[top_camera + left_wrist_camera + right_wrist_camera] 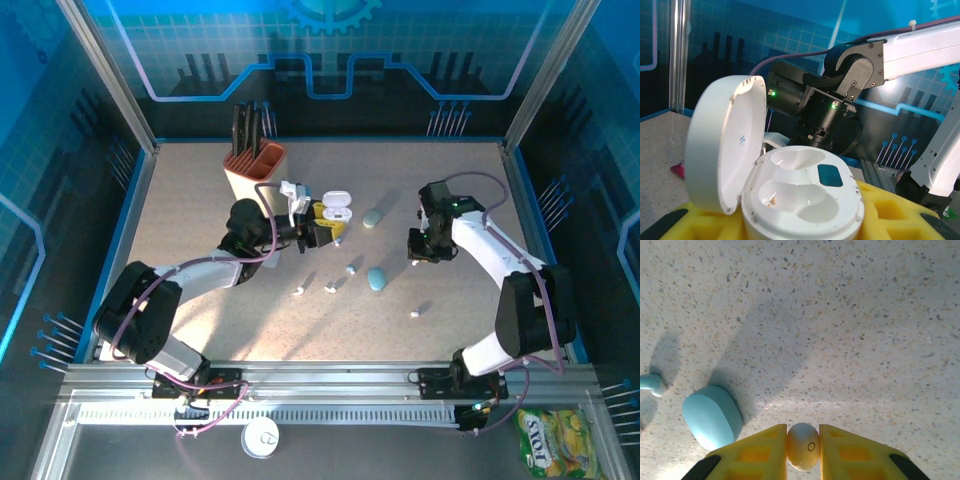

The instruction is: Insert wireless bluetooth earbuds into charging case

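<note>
Teal case (377, 279) beside loose earbuds (330, 289), perhaps knife block (253, 170) behind

The left gripper holds one open white plastic charging case (337, 207), and the counter carries two closed pale blue oval cases (371, 217) (377, 279) and at least four tiny pale plastic earbuds (298, 291) (330, 289) (351, 268) (415, 314).

you are looking at a speckled beige tabletop (200, 210) that is lying inside a blue enclosure. translucent blue panels (330, 40), printed with grid and circuit lines, are standing on three sides, and silver metal posts (111, 75) are framing them at the corners. a metal rail (330, 385) is running along the near edge. bright light is falling on the table's near half, and soft shadows are spreading over it.
</note>
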You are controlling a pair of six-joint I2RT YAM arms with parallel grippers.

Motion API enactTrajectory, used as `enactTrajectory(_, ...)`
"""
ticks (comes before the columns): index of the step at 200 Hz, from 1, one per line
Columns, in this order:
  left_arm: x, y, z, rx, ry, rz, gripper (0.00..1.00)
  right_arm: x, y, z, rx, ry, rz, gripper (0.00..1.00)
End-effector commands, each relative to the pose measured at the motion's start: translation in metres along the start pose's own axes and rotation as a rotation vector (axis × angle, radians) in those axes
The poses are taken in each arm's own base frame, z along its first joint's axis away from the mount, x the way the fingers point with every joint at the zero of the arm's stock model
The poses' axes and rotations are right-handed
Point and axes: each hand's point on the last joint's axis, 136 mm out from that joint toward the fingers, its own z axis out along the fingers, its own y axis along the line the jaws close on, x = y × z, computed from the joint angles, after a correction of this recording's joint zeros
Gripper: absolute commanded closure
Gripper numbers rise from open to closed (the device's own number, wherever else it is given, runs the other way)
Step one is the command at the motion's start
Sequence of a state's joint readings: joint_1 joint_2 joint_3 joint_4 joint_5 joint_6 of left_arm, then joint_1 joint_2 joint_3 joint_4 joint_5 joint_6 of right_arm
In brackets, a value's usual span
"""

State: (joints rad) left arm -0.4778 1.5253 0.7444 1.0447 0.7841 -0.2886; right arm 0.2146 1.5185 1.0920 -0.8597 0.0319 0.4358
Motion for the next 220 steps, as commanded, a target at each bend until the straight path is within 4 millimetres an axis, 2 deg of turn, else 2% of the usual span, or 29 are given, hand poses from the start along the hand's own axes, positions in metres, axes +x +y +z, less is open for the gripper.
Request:
enactTrajectory(1,-0.001,-0.002,-0.004,0.023,-0.013,0.036,0.67,0.009,-0.009,-0.008,0.095,0.033,-0.039,0.78)
enactTrajectory(29,0.001,-0.002,-0.003,0.023,-0.002,0.038,0.67,0.002,0.009,-0.026,0.012,-0.039,-0.053,0.78)
enactTrajectory(53,0.002,0.000,-0.002,0.020,0.009,0.041,0.67,-0.005,0.029,-0.050,-0.101,-0.129,-0.082,0.77)
enactTrajectory(82,0.002,-0.001,-0.001,0.022,0.026,0.048,0.67,-0.012,0.060,-0.096,-0.259,-0.256,-0.172,0.77)
enactTrajectory(107,0.005,0.000,0.000,0.032,0.036,0.043,0.67,-0.013,0.093,-0.136,-0.377,-0.362,-0.321,0.77)
enactTrajectory(142,0.009,-0.001,0.000,0.047,0.047,0.032,0.67,-0.005,0.143,-0.184,-0.547,-0.443,-0.501,0.78)
enactTrajectory(185,0.018,0.001,-0.003,0.030,0.068,0.045,0.67,-0.004,0.188,-0.211,-0.633,-0.482,-0.611,0.79)
enactTrajectory(220,0.022,0.000,-0.004,0.029,0.075,0.043,0.67,-0.005,0.209,-0.214,-0.648,-0.493,-0.672,0.79)
